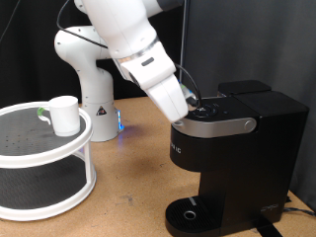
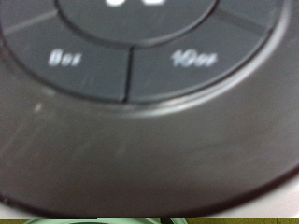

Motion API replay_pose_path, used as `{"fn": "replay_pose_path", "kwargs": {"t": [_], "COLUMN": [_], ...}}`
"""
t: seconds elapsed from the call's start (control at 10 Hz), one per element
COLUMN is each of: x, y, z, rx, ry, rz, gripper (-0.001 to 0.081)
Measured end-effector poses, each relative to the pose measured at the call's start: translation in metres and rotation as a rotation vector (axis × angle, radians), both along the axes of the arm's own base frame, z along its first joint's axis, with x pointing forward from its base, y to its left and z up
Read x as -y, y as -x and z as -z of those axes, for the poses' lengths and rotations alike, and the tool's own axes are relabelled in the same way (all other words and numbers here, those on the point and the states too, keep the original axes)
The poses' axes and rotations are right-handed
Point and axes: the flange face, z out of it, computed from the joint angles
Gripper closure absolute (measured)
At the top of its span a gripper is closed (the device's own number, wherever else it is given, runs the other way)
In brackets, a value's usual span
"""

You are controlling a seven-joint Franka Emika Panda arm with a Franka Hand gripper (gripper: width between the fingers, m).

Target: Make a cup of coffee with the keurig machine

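The white Franka arm reaches down from the exterior view's top, and its gripper (image 1: 193, 102) sits right at the top panel of the boxy matte black keurig machine (image 1: 232, 148), just above the silver-grey arched lid handle (image 1: 219, 126). The fingers are hidden against the dark panel, so I cannot tell whether they are spread or closed, and nothing shows between them. The wrist view is filled by the machine's round black button dial (image 2: 140, 103), very close and slightly blurred, with wedge-shaped keys marked "8oz" (image 2: 67, 58) and "10oz" (image 2: 194, 60) split by a thin seam. This looks like the brew-size press. Doing it well would mean coming down squarely on the middle of one wedge, clear of the seam, so that only one size registers, and pushing straight down with light force rather than sliding across the glossy face. The small plain white cylindrical cup (image 1: 64, 115) stands on the upper tier of a round white two-level stand (image 1: 49, 158) at the exterior view's left, well apart from the machine. The round drip tray (image 1: 191, 213) at the machine's foot, on the wooden surface (image 1: 128, 188), has no cup on it, which matters before any brew runs.
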Motion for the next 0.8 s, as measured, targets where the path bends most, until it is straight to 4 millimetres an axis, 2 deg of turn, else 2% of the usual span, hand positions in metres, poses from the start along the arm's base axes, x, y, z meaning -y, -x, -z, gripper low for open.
{"fn": "replay_pose_path", "kwargs": {"t": [0.7, 0.8], "x": [0.014, 0.014], "y": [0.008, 0.008], "z": [-0.049, -0.048], "rx": [0.041, 0.04], "ry": [-0.123, -0.12], "rz": [-0.008, -0.005], "gripper": [0.0806, 0.0806]}}
